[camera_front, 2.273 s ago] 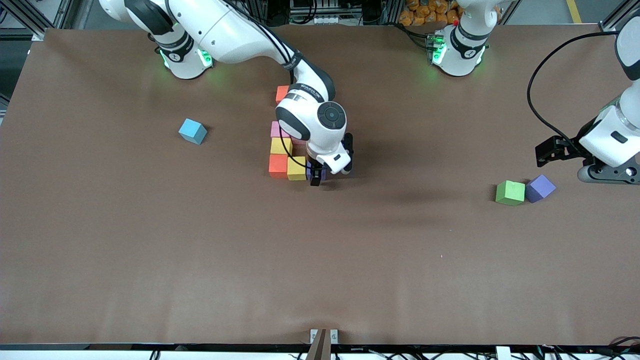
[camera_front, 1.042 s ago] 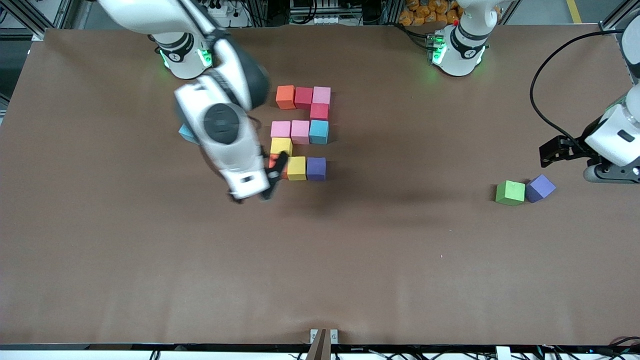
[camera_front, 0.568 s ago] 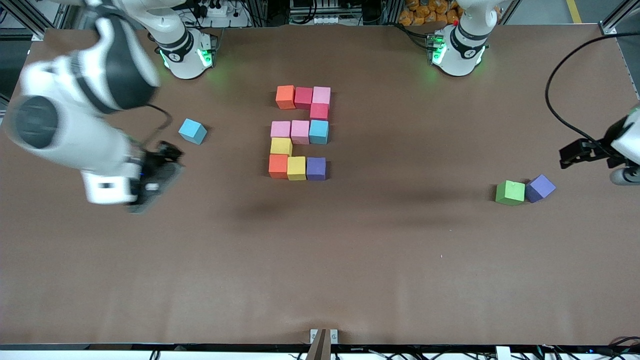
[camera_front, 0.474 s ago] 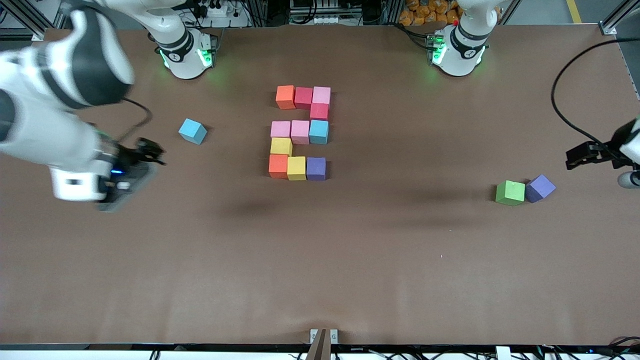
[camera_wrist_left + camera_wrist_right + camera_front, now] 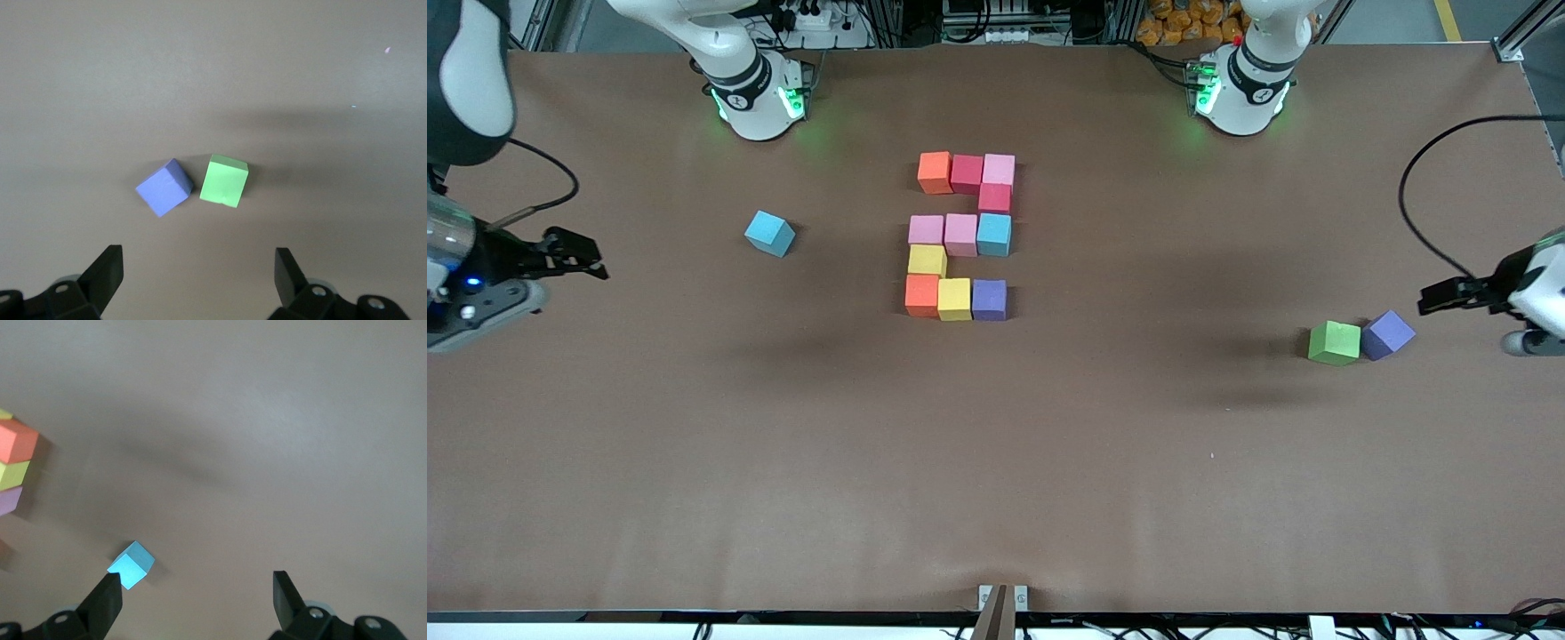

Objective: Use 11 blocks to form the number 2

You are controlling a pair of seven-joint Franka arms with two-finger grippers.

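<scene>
right gripper (image 5: 574, 253) swung from number 2 (image 5: 960, 236) to frame's left edge, fingers spread, empty; left gripper (image 5: 1449, 293) spread at right edge; its wrist view shows green cube (image 5: 225, 181).

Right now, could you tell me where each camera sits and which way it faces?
Front view: high across the table, facing both bases; shows the number 2 and both arms.
Left wrist view: looks down past the open left gripper at the green cube, also in the front view.
Right wrist view: looks down past the open right gripper at a loose light blue cube.

Plain matte cubes on a brown table (image 5: 694, 462): orange (image 5: 935, 172), red (image 5: 967, 172), pink (image 5: 999, 168), yellow (image 5: 927, 260), purple (image 5: 989, 299), green (image 5: 1334, 342).
</scene>
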